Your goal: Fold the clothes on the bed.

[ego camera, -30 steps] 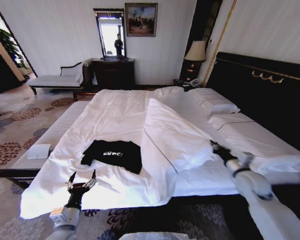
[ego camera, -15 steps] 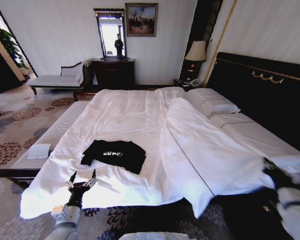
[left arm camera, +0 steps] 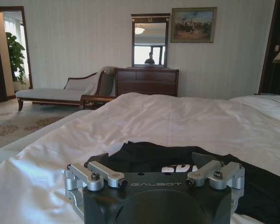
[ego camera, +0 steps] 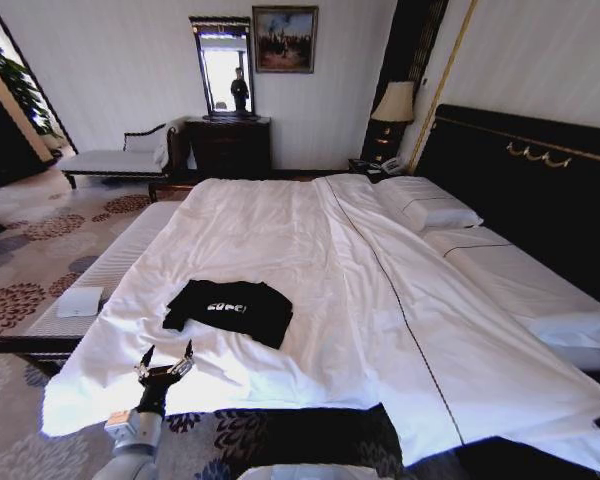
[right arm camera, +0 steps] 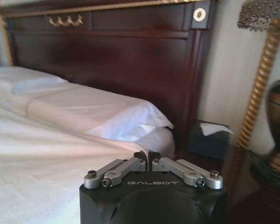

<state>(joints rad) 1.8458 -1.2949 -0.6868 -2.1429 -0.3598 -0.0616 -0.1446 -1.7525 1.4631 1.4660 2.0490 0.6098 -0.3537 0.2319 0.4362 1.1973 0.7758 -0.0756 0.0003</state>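
Observation:
The black T-shirt (ego camera: 230,308) with white chest lettering lies crumpled on the near left part of the wide white bed (ego camera: 280,230). My left gripper (ego camera: 163,360) hovers open just in front of the shirt, near the bed's foot edge. In the left wrist view its fingers (left arm camera: 98,173) are spread wide, with the shirt (left arm camera: 144,151) right behind them on the bed (left arm camera: 177,116). My right gripper (right arm camera: 148,155) is shut on the edge of the white duvet. It hangs beside the bed (right arm camera: 46,154), facing the dark headboard (right arm camera: 107,46).
White pillows (ego camera: 430,210) lie against the dark headboard (ego camera: 520,190). A striped bench (ego camera: 110,270) with a white folded item (ego camera: 78,300) runs along the bed's left side. A tissue box (right arm camera: 210,137) and a gold lamp stand (right arm camera: 256,93) stand near my right gripper.
The raised fold of duvet was drawn to the right and now lies flat across the bed. My right arm has left the head view. The left gripper and the shirt have not moved.

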